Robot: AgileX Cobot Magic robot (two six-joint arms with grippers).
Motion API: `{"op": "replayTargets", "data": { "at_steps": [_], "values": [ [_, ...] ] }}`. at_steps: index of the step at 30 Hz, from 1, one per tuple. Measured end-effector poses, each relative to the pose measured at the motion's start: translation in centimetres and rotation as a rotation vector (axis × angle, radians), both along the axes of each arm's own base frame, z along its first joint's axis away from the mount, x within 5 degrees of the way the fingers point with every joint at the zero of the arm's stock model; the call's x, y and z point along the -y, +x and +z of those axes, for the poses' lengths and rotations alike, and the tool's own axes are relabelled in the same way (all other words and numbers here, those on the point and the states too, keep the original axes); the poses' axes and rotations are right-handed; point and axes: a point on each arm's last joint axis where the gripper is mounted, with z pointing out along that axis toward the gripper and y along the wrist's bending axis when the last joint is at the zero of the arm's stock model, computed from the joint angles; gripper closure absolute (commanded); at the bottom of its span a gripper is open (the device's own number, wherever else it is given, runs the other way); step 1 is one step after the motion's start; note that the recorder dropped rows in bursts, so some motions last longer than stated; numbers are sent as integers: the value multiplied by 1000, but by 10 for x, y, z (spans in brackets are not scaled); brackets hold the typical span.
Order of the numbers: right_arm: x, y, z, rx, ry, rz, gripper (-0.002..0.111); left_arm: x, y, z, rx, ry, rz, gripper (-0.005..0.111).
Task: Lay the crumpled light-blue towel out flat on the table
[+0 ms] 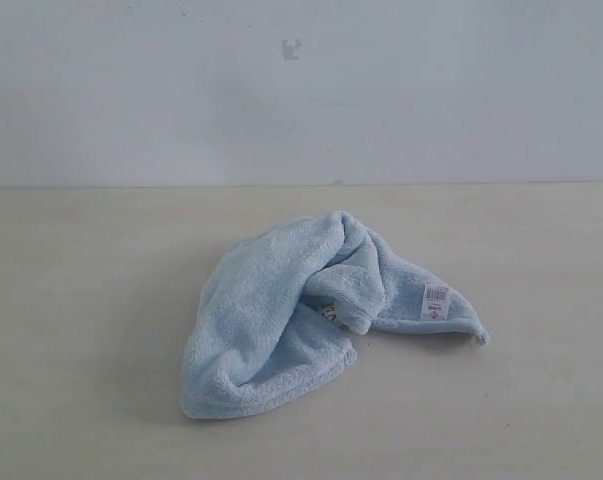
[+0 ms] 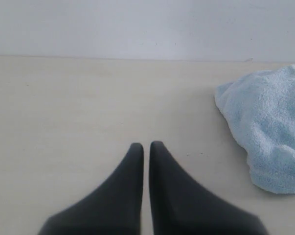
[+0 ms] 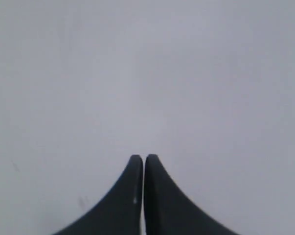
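Observation:
The light-blue towel [image 1: 301, 310] lies crumpled in a heap at the middle of the pale-beige table [image 1: 81, 330], its white tag with red print [image 1: 436, 301] facing up on the right flap. Neither arm shows in the exterior view. In the left wrist view my left gripper [image 2: 146, 145] is shut and empty above bare table [image 2: 79, 107], with part of the towel [image 2: 267, 122] off to one side and well apart from it. My right gripper [image 3: 144, 157] is shut with nothing in it and faces only the whitish-grey wall [image 3: 147, 73].
The whitish-grey wall [image 1: 301, 90] rises behind the table's far edge and carries a small dark mark [image 1: 292, 48]. Bare table surface surrounds the towel on every side.

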Motion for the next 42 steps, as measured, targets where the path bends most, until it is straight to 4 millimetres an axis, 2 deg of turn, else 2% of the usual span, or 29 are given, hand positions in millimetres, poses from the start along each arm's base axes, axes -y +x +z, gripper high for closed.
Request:
{"op": "replayTargets", "data": {
  "at_steps": [3,7,10,12,15,18,20,25,32,38,42],
  "values": [
    [-2,-11,16,181,110,115,107,0,0,0,0,0,0,103],
    [-6,-24,43,295,73,155,107,0,0,0,0,0,0,103],
    [-9,-32,66,309,-10,128,107,0,0,0,0,0,0,103],
    [-7,-32,74,237,-53,73,107,0,0,0,0,0,0,103],
    [0,-22,71,28,-52,-26,107,0,0,0,0,0,0,103],
    [6,-2,57,-207,-38,-88,107,0,0,0,0,0,0,103],
    [7,9,52,-297,-25,-96,107,0,0,0,0,0,0,103],
    [6,25,49,-369,69,-44,107,0,0,0,0,0,0,103],
    [5,26,50,-371,113,-22,107,0,0,0,0,0,0,103],
    [11,28,35,-520,3,-136,107,0,0,0,0,0,0,103],
    [17,27,24,-642,-139,-228,107,0,0,0,0,0,0,103]
  ]
}}
